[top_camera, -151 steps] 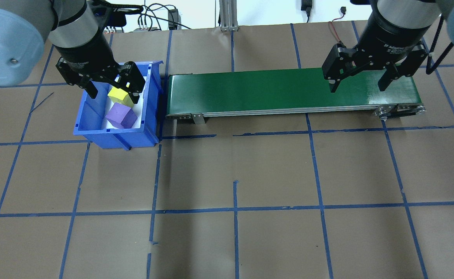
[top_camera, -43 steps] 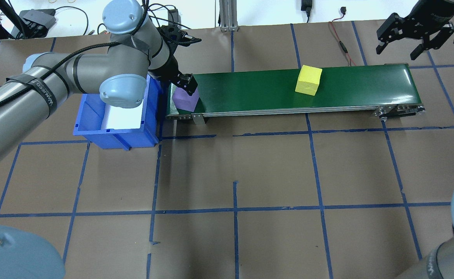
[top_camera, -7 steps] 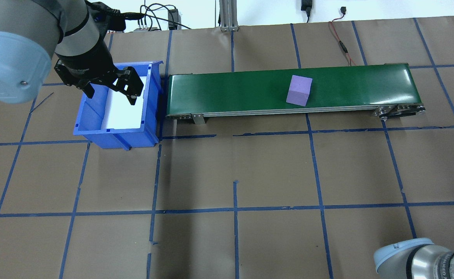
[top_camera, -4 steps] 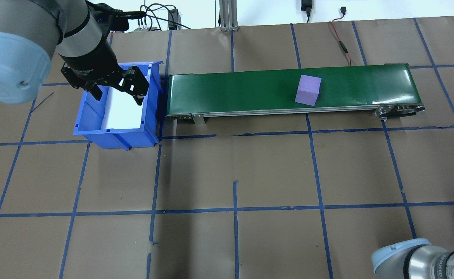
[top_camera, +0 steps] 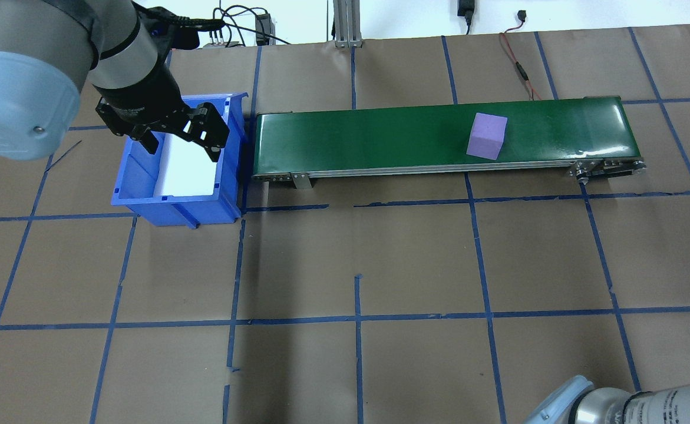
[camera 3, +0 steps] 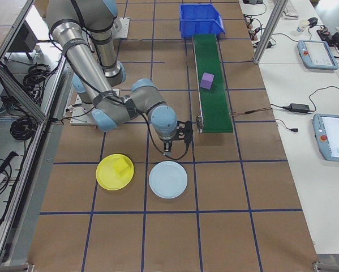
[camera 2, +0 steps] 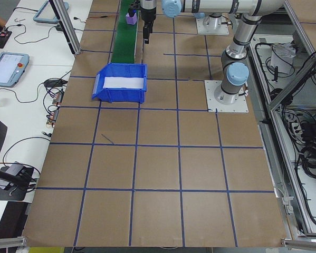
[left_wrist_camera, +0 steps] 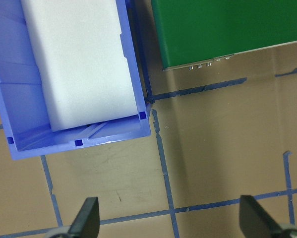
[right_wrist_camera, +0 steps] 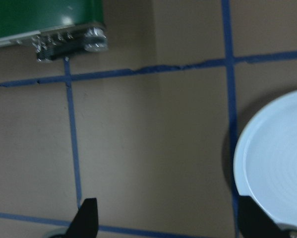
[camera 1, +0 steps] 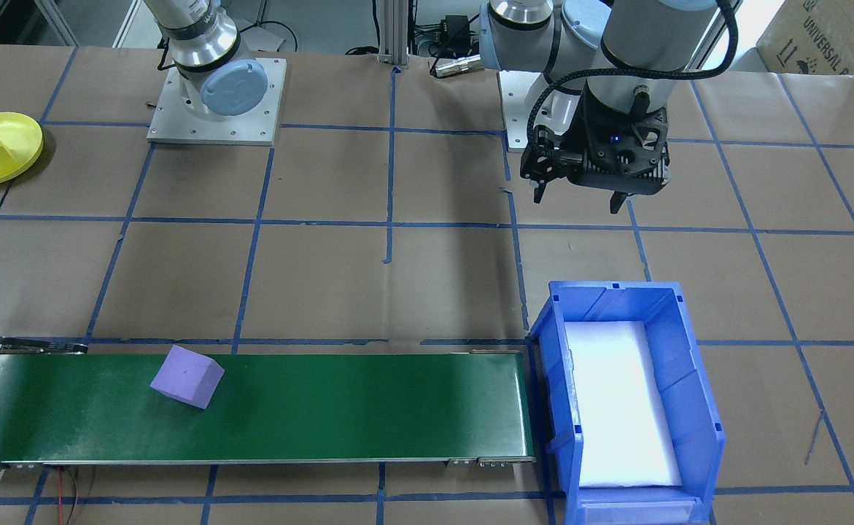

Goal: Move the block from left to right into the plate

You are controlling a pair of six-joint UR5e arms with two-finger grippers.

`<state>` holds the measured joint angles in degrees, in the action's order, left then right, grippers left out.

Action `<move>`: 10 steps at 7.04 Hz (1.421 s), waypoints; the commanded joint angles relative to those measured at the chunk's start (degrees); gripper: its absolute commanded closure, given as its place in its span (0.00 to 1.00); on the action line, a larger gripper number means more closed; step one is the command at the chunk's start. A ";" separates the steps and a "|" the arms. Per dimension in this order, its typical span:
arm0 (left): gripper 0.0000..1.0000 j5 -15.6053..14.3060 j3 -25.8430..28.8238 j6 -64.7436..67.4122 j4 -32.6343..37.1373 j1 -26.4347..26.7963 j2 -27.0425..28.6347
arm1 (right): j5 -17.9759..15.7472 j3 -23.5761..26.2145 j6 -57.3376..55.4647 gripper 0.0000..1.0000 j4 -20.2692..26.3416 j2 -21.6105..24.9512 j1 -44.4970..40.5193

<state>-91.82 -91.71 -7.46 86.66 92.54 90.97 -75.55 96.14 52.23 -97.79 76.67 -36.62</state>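
Box (camera 1: 820, 33) marked "UNIVERSAL", purple block (camera 1: 187, 376) on belt (camera 1: 339, 408)

We see the left hand (top_camera: 181, 134) hanging above the far left of the tabletop (top_camera: 356, 247), fingers pointing down and spread, nothing between them. The right hand (right_wrist_camera: 165, 218), low at the right end, also has its fingers (right_wrist_camera: 87, 215) apart and empty.

Brown paper tabletop (top_camera: 415, 259) gridded with blue tape, white side desks (camera 3: 305, 113) carrying cabled tablets (camera 3: 334, 136)
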 commanded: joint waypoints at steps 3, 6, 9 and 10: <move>0.00 -0.03 -0.39 -0.10 0.09 0.01 0.00 | 5.59 -3.68 -13.27 0.00 -7.39 -6.01 -16.00; 0.00 -0.03 0.22 0.43 0.00 0.18 -0.09 | 6.90 -5.42 -26.72 0.00 -15.40 -10.90 -22.42; 0.00 -0.20 -0.49 0.52 0.09 0.53 -0.27 | 6.73 -5.61 -37.43 0.00 -15.33 -10.49 -26.75; 0.00 -0.73 0.39 0.95 1.05 0.62 -0.61 | 6.04 -5.61 -37.90 0.00 -15.41 -10.49 -28.06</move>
<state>-92.14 -91.94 -6.82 87.03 93.06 90.54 -69.04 90.56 16.07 -113.11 66.17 -63.27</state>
